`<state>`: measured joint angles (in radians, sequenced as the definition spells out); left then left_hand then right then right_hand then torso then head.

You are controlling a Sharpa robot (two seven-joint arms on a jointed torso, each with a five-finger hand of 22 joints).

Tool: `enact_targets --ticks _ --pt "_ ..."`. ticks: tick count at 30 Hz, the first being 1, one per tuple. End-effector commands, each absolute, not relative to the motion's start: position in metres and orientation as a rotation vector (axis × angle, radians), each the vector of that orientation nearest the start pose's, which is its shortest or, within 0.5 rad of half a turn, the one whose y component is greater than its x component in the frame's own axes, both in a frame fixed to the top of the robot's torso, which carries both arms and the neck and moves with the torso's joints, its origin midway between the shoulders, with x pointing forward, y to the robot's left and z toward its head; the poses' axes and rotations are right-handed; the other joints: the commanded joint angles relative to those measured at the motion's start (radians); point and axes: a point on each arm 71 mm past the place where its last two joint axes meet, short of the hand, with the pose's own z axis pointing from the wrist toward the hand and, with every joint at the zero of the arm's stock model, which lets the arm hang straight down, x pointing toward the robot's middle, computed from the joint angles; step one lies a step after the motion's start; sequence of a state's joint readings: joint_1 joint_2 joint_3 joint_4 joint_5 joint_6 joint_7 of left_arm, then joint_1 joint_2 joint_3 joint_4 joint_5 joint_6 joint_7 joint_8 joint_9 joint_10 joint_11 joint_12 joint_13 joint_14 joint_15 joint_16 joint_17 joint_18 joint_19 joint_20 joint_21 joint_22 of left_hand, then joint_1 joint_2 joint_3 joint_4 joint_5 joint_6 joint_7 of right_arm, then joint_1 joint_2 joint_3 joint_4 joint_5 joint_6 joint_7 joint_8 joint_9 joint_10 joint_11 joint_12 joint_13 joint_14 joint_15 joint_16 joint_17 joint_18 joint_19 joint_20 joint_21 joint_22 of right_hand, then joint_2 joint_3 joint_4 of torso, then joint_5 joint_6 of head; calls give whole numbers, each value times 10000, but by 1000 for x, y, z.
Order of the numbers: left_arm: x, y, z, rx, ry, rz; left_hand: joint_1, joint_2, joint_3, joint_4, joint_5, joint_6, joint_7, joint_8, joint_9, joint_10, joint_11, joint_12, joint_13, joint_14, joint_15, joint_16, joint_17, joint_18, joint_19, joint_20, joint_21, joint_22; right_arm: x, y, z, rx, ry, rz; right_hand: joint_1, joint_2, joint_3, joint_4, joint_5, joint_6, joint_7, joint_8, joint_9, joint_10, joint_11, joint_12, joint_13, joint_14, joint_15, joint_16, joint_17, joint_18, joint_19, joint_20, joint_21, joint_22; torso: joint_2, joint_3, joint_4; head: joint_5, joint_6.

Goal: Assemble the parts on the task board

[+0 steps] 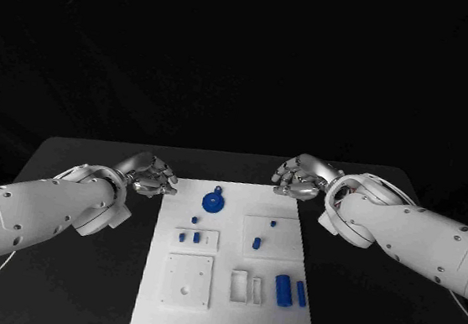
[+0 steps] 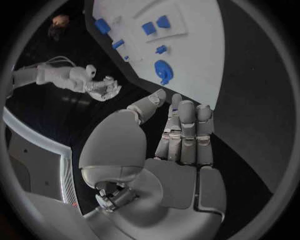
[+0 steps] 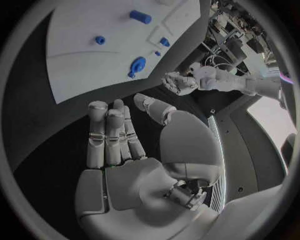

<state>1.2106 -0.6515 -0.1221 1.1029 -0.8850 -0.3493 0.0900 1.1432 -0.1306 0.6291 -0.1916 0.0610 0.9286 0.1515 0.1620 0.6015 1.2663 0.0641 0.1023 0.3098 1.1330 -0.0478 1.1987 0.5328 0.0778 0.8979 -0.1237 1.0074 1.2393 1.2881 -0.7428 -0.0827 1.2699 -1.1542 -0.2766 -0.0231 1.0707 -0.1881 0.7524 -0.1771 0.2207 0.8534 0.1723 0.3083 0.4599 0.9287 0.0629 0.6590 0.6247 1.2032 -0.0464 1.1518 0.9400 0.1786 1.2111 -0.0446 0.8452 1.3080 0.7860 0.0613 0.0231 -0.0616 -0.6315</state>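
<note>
Black table (image 1: 88, 155) carries the white task board (image 1: 220, 313) at its middle, blue parts (image 1: 215, 203) lying loose on it. Assembly looks unstarted; next comes reaching for 1 part. Left hand (image 1: 151, 175) and right hand (image 1: 301, 177) hover beside the board's far corners, fingers extended, holding nothing.

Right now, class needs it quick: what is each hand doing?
Left hand: open, holding nothing, beside the board.
Right hand: open, holding nothing.
</note>
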Motion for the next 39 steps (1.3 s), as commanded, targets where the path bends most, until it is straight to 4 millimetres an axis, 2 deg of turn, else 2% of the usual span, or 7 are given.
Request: enact_targets --ticks 1,6,10,18,25,29,39 --pt "543 229 -220 -6131 16493 -11117 -291 9 -35 172 2 -56 72 64 -19 -89 21 -50 -2 -279 37 -539 -259 189 -301 -117 -372 -168 537 -223 -178 -1182 17246 5842 97 -40 84 -67 -64 65 1 81 74 242 42 -809 -722 120 21 -36 -95 832 92 -7 -47 123 -7 -23 28 -152 72" --pt "536 229 -211 -8039 15606 -13207 -501 194 -106 96 37 -297 162 86 -60 -536 285 -255 -72 -839 325 -1756 -790 -76 -948 121 -1207 -546 531 -228 -189 -2324 17325 4884 277 -300 556 68 -437 324 -102 231 172 962 88 -2173 -1881 226 44 -92 -317 832 208 -7 -166 87 3 -24 -2 -360 128" --pt "532 229 -208 -9469 14928 -14128 -721 346 -188 -99 47 -297 138 224 -34 -651 436 -257 -78 -1508 616 -2942 -1250 -320 -1608 389 -1965 -861 528 -231 -197 -2716 17404 4460 359 -284 538 -47 -441 518 -179 312 200 1294 146 -3096 -2504 316 109 -167 -545 832 278 -3 -285 59 -14 -28 5 -532 149" --pt "523 226 -204 -10571 14385 -14948 -1319 751 -801 -574 111 -416 122 405 -72 -737 458 -303 -149 -2213 1282 -4682 -1642 -426 -2529 1015 -2914 -1128 520 -221 -221 -3074 17199 3976 353 -545 588 -21 -634 558 -175 244 99 1440 246 -3867 -3013 358 212 -146 -698 832 351 16 -397 45 -6 -30 41 -551 150" --pt "518 224 -203 -10567 14439 -15088 -1386 768 -892 -686 85 -489 130 428 -110 -814 487 -326 -201 -2287 1406 -5112 -1665 -388 -2677 1147 -3057 -1132 519 -213 -228 -3247 16899 3593 486 -991 811 162 -1293 376 -80 98 -31 1636 282 -4271 -3299 407 241 -109 -817 832 451 11 -490 25 -6 -29 63 -454 82" --pt "518 225 -203 -10608 14438 -15045 -1401 768 -910 -694 74 -490 145 436 -113 -829 515 -330 -210 -2268 1411 -5149 -1655 -380 -2680 1156 -3066 -1128 519 -212 -231 -3367 16986 3358 508 -1049 785 117 -1562 378 -78 93 -56 1800 254 -4334 -3349 409 215 -83 -850 832 476 4 -508 39 -6 -44 74 -425 66" --pt "518 227 -204 -10681 14464 -15012 -1435 772 -951 -712 47 -489 164 458 -122 -880 548 -341 -234 -2214 1413 -5220 -1621 -360 -2663 1165 -3076 -1116 517 -211 -246 -3774 17370 2779 538 -1041 803 77 -1657 512 -128 159 -59 2072 183 -4361 -3365 414 149 -35 -887 832 530 -9 -525 63 -3 -19 27 -366 13"
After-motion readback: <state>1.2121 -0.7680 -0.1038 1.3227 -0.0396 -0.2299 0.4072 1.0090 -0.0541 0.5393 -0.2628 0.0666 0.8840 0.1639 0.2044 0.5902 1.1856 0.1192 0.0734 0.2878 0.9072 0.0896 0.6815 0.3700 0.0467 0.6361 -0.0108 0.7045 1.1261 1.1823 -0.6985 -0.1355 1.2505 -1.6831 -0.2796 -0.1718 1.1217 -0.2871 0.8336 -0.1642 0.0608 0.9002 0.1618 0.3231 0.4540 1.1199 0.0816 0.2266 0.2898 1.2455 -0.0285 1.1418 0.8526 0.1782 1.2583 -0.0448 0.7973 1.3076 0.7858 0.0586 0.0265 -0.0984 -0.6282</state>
